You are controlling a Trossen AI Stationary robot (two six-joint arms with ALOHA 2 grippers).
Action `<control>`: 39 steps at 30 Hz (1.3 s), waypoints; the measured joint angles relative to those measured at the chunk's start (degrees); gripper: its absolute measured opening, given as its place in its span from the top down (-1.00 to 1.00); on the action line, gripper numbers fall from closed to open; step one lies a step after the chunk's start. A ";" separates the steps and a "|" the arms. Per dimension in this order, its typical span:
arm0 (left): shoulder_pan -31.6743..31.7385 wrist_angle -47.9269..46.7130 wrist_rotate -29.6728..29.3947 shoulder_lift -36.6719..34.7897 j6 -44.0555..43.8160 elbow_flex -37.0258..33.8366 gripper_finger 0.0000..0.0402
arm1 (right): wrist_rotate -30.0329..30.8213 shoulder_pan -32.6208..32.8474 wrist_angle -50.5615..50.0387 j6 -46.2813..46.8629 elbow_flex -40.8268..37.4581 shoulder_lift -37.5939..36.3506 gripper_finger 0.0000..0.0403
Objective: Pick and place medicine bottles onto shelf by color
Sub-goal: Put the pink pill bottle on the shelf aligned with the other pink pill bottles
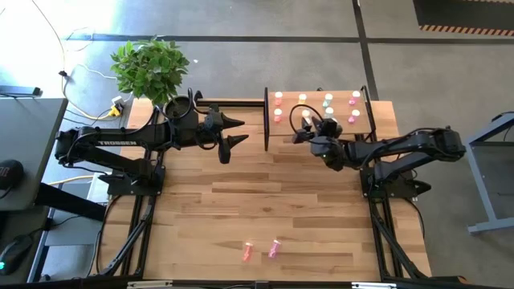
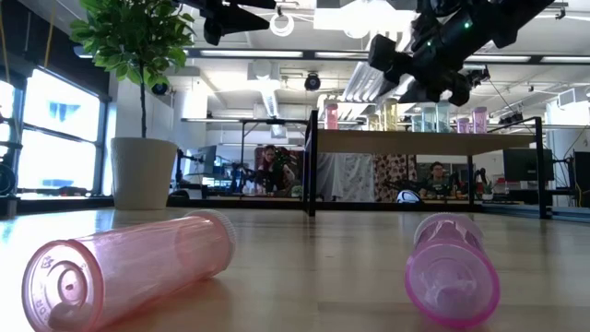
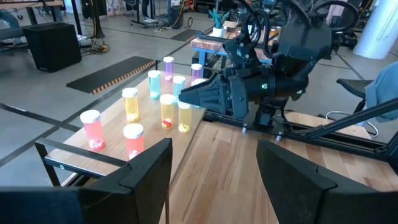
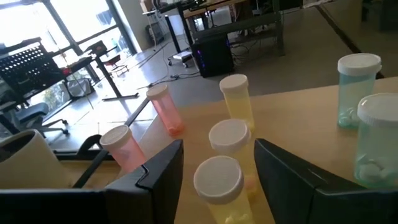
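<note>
here the right gripper [image 1: 303,128] hangs over the shelf [image 1: 377,128] at the counter's [image 1: 241,193] far right, its jaws open around a yellow bottle [image 4: 219,186] that stands upright between them; whether they touch it i cannot tell. other bottles stand upright on the shelf in rows: pink [image 3: 92,129], yellow [image 3: 130,103], pale green [image 4: 356,86] and magenta [image 3: 168,66]. the left gripper [image 1: 234,132] waits above the counter's far middle, just beside the shelf's black frame, jaws open and empty. two bottles lie on their sides near the counter's front edge, well apart from the shelf: a pink one [image 2: 129,267] and a magenta one [image 2: 452,267]. a plant [image 1: 150,68] stands at the far left corner.
</note>
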 joint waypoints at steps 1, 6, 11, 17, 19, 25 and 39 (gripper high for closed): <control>0.00 0.00 0.00 0.00 0.00 0.00 -0.11 | -0.55 -0.02 0.08 0.00 0.00 -0.38 0.06; 0.00 -0.96 0.00 0.00 0.00 0.00 -0.11 | -4.78 0.00 1.40 -0.32 0.00 -2.09 0.06; -0.01 -5.02 0.01 -0.44 -0.46 0.00 -0.11 | -11.65 0.72 2.96 -4.70 1.62 -3.74 0.06; -2.42 -12.28 -0.01 -2.65 -4.31 0.00 -0.11 | -12.92 5.08 0.20 -13.64 8.54 -3.96 0.06; -3.85 -14.80 -0.05 -3.62 -5.08 0.04 -0.11 | -13.13 6.60 -3.14 -13.73 11.04 -3.99 0.06; -9.08 -19.98 -1.37 -4.44 -10.44 0.04 -0.11 | -14.36 10.35 -18.84 -8.91 19.70 -3.96 0.06; -23.16 -29.52 -1.59 -4.11 -34.53 0.02 -0.11 | -19.81 13.27 -37.01 0.05 30.74 -3.94 0.06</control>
